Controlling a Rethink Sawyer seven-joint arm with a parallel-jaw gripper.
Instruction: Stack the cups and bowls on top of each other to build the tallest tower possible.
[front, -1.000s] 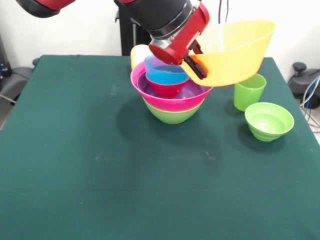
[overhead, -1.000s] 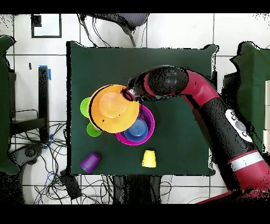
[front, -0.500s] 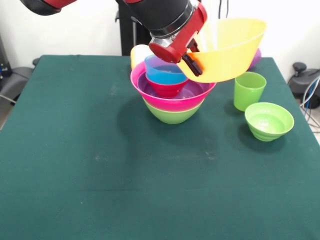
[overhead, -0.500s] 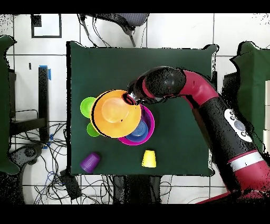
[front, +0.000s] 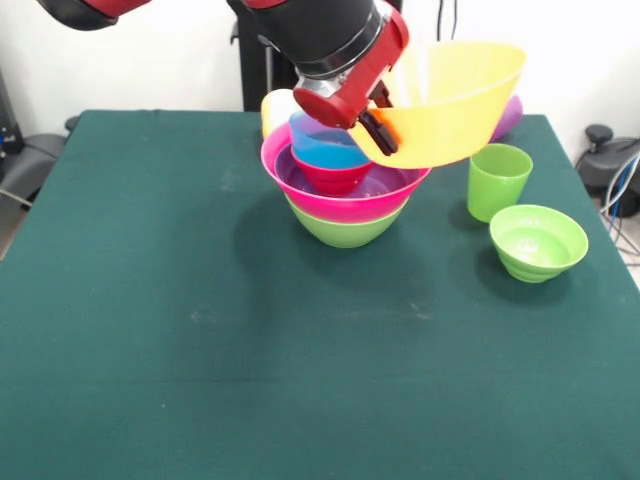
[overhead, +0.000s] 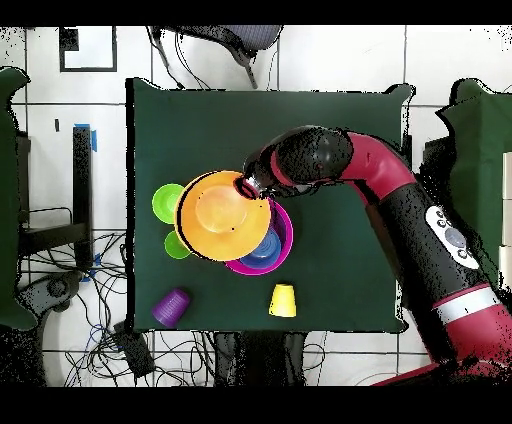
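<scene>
The tower (front: 345, 195) stands near the middle of the far half of the table (front: 200, 350); it has a green bowl (front: 345, 230) at the bottom, then a pink bowl (front: 340, 200), a purple one (front: 385, 182) just showing inside it, a red bowl (front: 333, 178) and a blue bowl (front: 330, 148) on top; so five bowls look stacked already. The gripper (front: 375, 130) pinches the rim of the big orange bowl (front: 450, 100) and holds it up in the air, above and a bit to the right of the tower in the front view; its fingers are clamped on that rim. The orange bowl is tipped; its open side points up and toward the far side, and its round bottom points down and to the near right; it is wider than it is deep, and the wide way runs left to right, sloping up to the right. I think this bowl goes on next, but it is too big to sit well on the small blue one. Still left on the table: a green cup (front: 498, 180) to the right, a small light green bowl (front: 538, 242) just nearer than it, a yellow cup (overhead: 283, 300) behind the tower, and a purple cup (overhead: 171, 306) lying on its side at the far right.
</scene>
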